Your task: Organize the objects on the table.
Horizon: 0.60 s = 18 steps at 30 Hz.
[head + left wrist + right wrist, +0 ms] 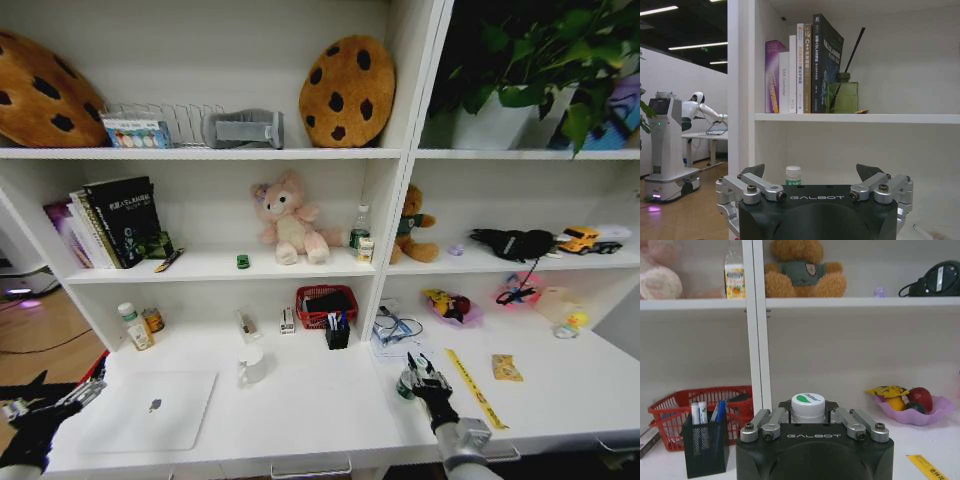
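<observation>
**One small bottle in hand, most of the desk still to sort**

The right gripper (413, 379) sits at about 5 o'clock on the white desk (320, 400), its fingers pinched around a small white-capped bottle (807, 405) with a green mark on the lid. The bottle stands upright between the jaws, close to the desk top; whether it rests on the surface or is just lifted, I cannot tell.

The left gripper (814, 187) hangs off the desk's edge at 8 o'clock, jaws spread wide and empty.

By my reading the tidying has barely begun. Loose items lie scattered: the silver Apple laptop (152, 410) closed at 7 o'clock, the white mug (250, 365) near centre, the black pen cup (338, 332) in front of a red basket (326, 303) at 12 o'clock, two small bottles (140, 325) at 10 o'clock, and the yellow ruler (472, 387) at 4 o'clock, just beside the right gripper. Nothing looks grouped yet, so nearly all the work remains.
</observation>
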### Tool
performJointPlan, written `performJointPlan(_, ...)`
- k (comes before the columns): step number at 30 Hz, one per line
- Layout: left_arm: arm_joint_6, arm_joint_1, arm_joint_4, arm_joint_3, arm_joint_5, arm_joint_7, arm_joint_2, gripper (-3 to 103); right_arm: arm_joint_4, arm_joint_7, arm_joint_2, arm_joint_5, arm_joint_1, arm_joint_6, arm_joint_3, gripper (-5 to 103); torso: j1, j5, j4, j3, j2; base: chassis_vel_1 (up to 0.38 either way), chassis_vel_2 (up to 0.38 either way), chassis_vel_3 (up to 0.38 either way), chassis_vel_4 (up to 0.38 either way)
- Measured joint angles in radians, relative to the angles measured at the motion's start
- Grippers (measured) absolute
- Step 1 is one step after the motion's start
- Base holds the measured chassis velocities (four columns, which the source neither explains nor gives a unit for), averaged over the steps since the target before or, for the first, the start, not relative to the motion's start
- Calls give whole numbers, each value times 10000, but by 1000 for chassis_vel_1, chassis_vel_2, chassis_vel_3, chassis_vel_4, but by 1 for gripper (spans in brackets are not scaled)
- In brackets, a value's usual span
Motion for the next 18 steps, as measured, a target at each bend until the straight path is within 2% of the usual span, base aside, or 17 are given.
performJointPlan(3,1,0,0,0,0,1,0,100,1033,330,182,-11,-987,-261,294,30,0,0,0,-1,0,0,0,0,0)
performJointPlan(4,0,0,0,0,0,0,0,100,1641,673,342,-125,-1705,-435,392,30,-1,0,-1,-1,0,0,0,0,0)
performJointPlan(5,0,0,0,0,0,0,0,100,1641,673,342,-125,-1705,-435,392,30,-1,0,-1,-1,0,0,0,0,0)
performJointPlan(8,1,0,0,0,0,1,0,100,2528,1178,563,-1082,-2925,-607,386,30,-3,-3,-3,-2,1,0,0,0,0)
performJointPlan(9,1,0,1,0,0,0,0,100,3015,1511,594,-2084,-3763,-788,200,30,-3,-2,0,-2,1,0,0,0,0)
performJointPlan(13,1,0,0,0,0,0,0,100,2950,1956,658,-2396,-4269,-898,57,30,-3,-2,0,-2,1,0,0,0,0)
performJointPlan(18,1,0,0,0,0,0,0,100,1297,2178,722,-2350,-4322,-600,-62,30,-2,3,-1,-1,0,0,0,0,0)
